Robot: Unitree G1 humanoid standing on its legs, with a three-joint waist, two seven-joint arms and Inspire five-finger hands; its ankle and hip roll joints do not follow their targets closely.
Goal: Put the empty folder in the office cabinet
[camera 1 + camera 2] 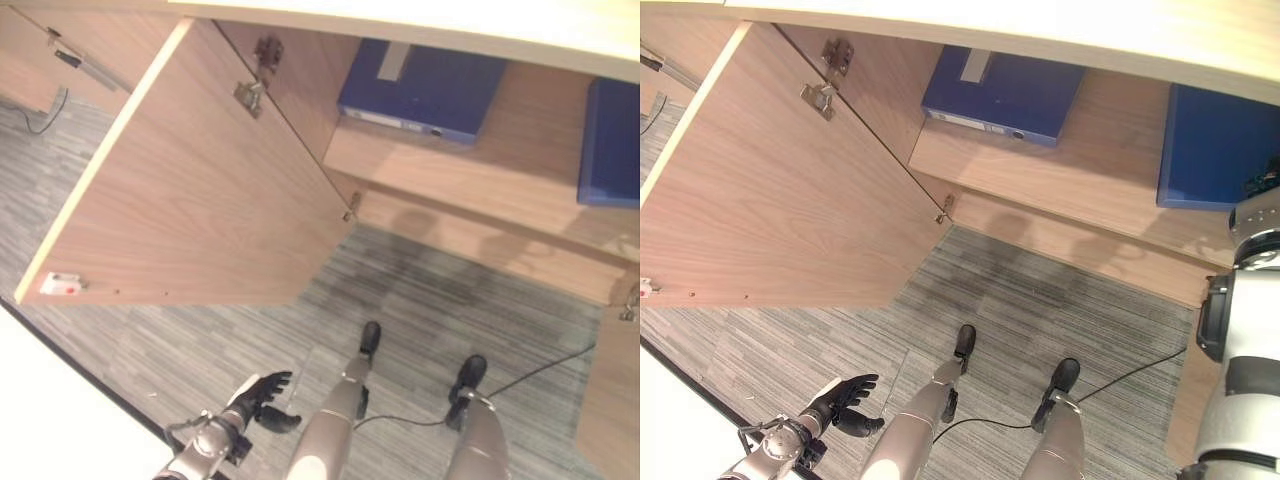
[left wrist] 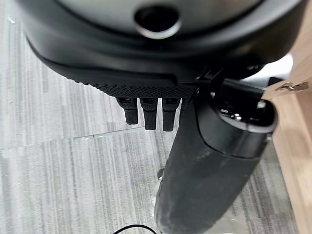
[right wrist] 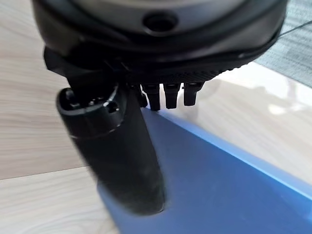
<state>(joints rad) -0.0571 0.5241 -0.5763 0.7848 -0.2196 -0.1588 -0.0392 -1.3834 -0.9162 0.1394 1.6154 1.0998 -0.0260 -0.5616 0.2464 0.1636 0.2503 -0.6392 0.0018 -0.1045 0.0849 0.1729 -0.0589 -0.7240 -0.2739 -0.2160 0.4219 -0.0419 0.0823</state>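
Robot hand on the right (image 3: 146,73) sits at the cabinet shelf, its thumb lying over the blue folder (image 1: 1210,145) and its fingers (image 3: 168,95) just reaching the folder's far edge; the fingertips are cut short in the wrist view, so I cannot tell whether they clamp the folder or only rest on it. That folder lies flat at the right end of the shelf (image 1: 1080,190), well inside the office cabinet (image 1: 520,150). The silver-grey right arm comes up along the right side of the head view, ending beside the folder.

Further left on the same shelf, and deeper in, lies a second blue folder (image 1: 420,90) with a pale label on its spine, well apart from the first. The cabinet door (image 1: 190,190) stands swung wide open to the left, its hinges showing along the far edge and a small white and red tag near its near left corner.

The left robot hand (image 1: 262,398) hangs low at the near left, over the grey striped carpet (image 1: 420,300), with its fingers loosely spread and nothing in them. In its own wrist view the fingers (image 2: 148,114) point down toward the carpet. A white surface (image 1: 50,420) fills the near left corner.
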